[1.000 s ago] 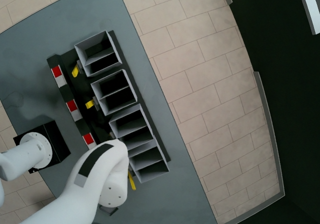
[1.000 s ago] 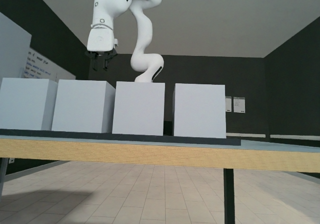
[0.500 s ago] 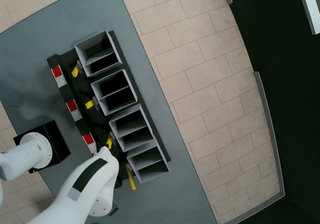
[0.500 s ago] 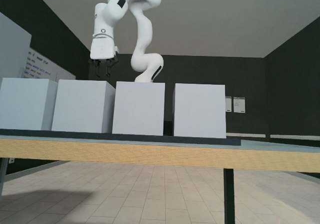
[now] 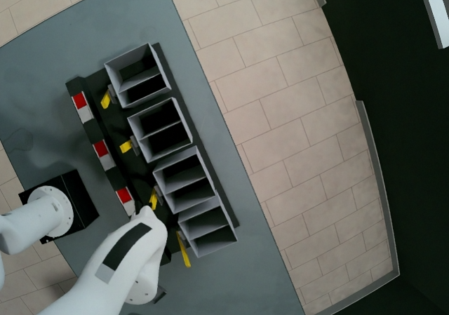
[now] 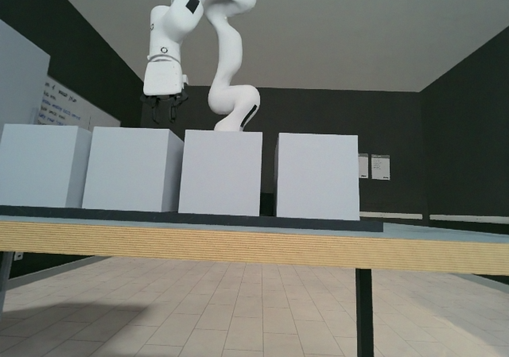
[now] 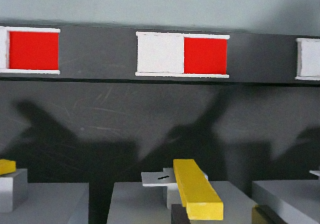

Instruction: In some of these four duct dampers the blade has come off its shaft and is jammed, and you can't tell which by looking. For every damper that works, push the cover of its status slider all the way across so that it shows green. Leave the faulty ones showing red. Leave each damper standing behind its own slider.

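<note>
Four grey open-topped dampers (image 5: 137, 75) (image 5: 159, 129) (image 5: 184, 179) (image 5: 207, 226) stand in a row on a black base; from behind they show as plain boxes (image 6: 316, 176) (image 6: 219, 172) (image 6: 131, 168) (image 6: 39, 164). Each has a yellow lever (image 5: 104, 99) (image 5: 125, 146) (image 5: 153, 198) (image 5: 183, 249). Three sliders (image 5: 79, 100) (image 5: 100, 148) (image 5: 123, 194) show red; the arm hides the fourth. My gripper (image 6: 163, 108) (image 7: 220, 219) is open and empty, hanging just above box height over the third damper's lever (image 7: 196, 188). The slider ahead (image 7: 205, 55) shows red, with its white cover (image 7: 160, 52) beside it.
The black slider rail (image 5: 93, 130) (image 7: 100, 54) runs along the robot's side of the base. The robot's black pedestal (image 5: 78, 191) stands close by on the grey table (image 5: 54, 50). The table's front edge (image 6: 246, 246) shows in the side view.
</note>
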Available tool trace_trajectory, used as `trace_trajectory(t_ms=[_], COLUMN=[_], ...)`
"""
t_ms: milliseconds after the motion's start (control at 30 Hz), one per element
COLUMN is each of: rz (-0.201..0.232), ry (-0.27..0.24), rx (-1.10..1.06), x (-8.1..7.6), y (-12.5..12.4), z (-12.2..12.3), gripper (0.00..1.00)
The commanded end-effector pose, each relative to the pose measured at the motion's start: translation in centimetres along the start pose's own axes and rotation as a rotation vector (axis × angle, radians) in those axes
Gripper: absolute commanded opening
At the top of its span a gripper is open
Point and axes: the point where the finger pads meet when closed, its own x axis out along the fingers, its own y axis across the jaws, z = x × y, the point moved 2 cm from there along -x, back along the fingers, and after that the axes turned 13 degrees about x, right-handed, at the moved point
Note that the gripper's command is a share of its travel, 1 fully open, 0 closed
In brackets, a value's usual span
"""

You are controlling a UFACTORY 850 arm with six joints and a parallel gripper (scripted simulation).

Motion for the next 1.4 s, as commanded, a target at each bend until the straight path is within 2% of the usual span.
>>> trace_trajectory(t_ms=[0, 967, 1367], rz=[0.001, 0.002, 0.002], ry=[-0.001, -0.001, -0.001], rx=[-0.001, -0.001, -0.001], x=[0.2, 6.2, 7.4], y=[0.0, -0.2, -0.2], z=[0.1, 0.0, 0.0], gripper=[0.39, 0.39, 0.39])
